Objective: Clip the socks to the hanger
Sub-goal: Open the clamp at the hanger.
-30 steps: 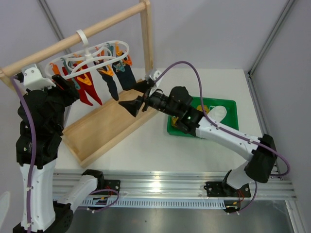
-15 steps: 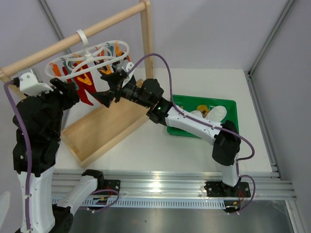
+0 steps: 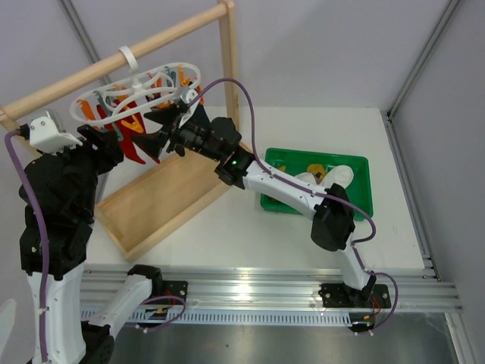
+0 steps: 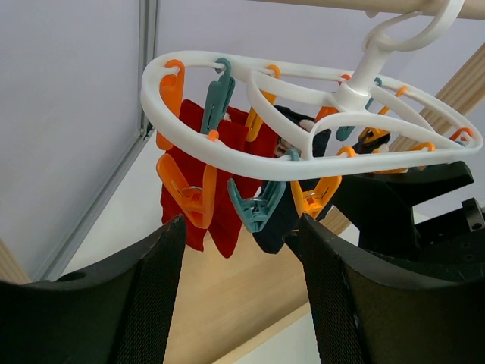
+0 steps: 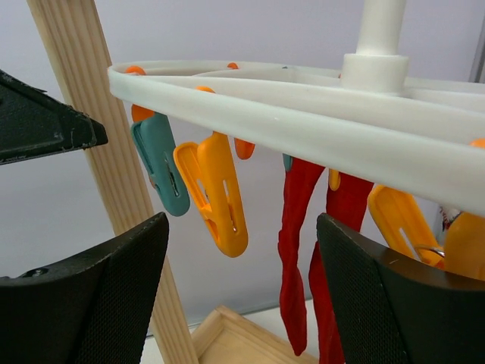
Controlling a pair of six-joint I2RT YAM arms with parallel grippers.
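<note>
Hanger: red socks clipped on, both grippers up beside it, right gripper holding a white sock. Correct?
No. The right gripper is open and empty, as the right wrist view shows; the white socks lie in the green tray. The rest stands: red socks hang clipped on the hanger, and the left gripper is up beside it too.

hanger (image 5: pixel 303 114) cut off at top, red socks (image 5: pixel 294 246) cropped below, socks (image 3: pixel 339 175) in tray (image 3: pixel 362 201) partly behind right arm (image 3: pixel 284 188)

Glossy white plastic hanger (image 5: pixel 265 106), matt pale wooden rack (image 5: pixel 68 38).
</note>
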